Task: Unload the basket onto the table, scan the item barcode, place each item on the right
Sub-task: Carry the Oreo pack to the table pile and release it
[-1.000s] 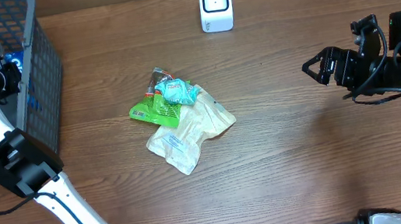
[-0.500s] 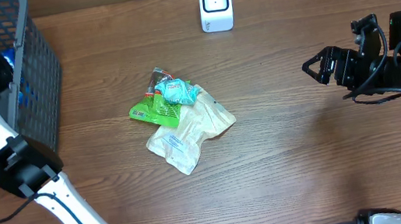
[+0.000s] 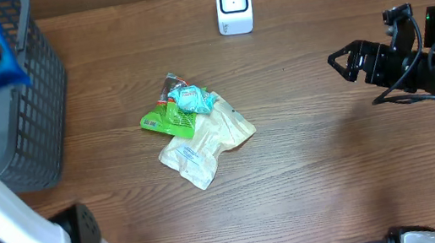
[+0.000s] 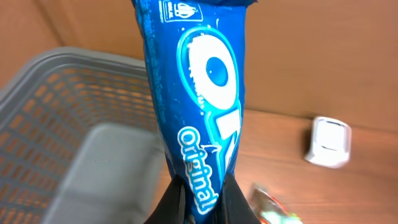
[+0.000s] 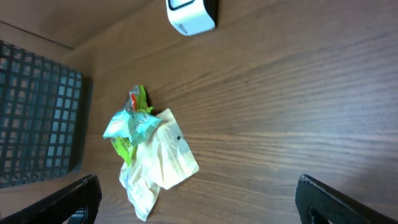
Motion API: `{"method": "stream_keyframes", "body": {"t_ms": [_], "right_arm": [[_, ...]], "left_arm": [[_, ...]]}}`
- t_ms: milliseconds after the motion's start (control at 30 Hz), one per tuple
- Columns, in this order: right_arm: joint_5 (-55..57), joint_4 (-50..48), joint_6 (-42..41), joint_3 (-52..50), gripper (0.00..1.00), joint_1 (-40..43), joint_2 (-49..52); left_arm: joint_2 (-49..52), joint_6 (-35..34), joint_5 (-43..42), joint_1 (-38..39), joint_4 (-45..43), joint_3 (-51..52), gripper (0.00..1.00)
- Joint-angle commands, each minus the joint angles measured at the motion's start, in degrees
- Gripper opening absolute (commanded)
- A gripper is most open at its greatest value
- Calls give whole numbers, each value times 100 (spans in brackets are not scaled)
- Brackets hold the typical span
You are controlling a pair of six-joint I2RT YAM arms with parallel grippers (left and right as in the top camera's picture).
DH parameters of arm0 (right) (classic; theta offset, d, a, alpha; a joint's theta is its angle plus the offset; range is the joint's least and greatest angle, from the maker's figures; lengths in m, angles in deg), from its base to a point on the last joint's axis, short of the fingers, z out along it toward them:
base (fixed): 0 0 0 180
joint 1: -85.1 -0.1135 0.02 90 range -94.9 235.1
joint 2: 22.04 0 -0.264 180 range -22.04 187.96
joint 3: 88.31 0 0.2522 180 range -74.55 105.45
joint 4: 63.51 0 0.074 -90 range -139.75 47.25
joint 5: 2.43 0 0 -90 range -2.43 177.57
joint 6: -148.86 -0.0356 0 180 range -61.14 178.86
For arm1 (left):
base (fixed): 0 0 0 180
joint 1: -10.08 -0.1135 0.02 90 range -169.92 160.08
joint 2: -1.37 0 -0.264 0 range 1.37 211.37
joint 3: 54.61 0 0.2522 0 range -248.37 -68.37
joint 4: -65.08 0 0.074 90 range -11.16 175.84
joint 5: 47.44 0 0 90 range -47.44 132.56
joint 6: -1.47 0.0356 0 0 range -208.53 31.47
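Aloft, blue Oreo packet (image 4: 200, 106) in tight pinch of left gripper (image 4: 204, 200); right gripper (image 5: 198, 185) spread.

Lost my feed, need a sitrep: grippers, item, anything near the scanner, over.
Left gripper shut on Oreo pack, over basket. Right gripper open, empty. Packet pile mid-table, in front of scanner.
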Motion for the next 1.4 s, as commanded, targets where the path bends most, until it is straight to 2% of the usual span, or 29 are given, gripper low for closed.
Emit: {"method": "stream_keyframes", "body": {"t_ms": [0, 133, 300, 400, 733, 900, 1033, 1067, 1133, 1200, 1367], "right_arm": [[-142, -140, 7, 168, 100, -15, -15], [-140, -245, 9, 170, 100, -15, -15], [-138, -264, 11, 170, 100, -15, -15], [-138, -264, 9, 168, 100, -15, -15], [-138, -245, 9, 168, 100, -15, -15], [-138, -245, 9, 168, 100, -15, -15], [-138, -245, 9, 168, 100, -15, -13], [-136, -245, 9, 168, 100, -15, -13], [-138, -245, 7, 168, 100, -15, -13], [-138, -243, 9, 168, 100, -15, -13], [-138, -243, 9, 168, 100, -17, -15]], "left_arm": [[199, -33, -7, 457, 426, 162, 4], [177, -24, -636, 1303, 424, 903, 4], [293, -151, 52, 2240, 424, 2275, 4], [439, -225, 81, 2586, 341, 3150, 4], [531, -815, 92, 3377, -977, 5939, 4], [531, -846, 225, 3523, -1283, 6760, 4], [531, -848, 802, 3545, -1486, 7215, 4], [531, -848, 907, 3545, -1539, 7302, 8], [531, -846, 1025, 3534, -1635, 7423, 24], [531, -846, 1099, 3517, -1681, 7464, 33], [531, -846, 1117, 3515, -1788, 7451, 33]]}}
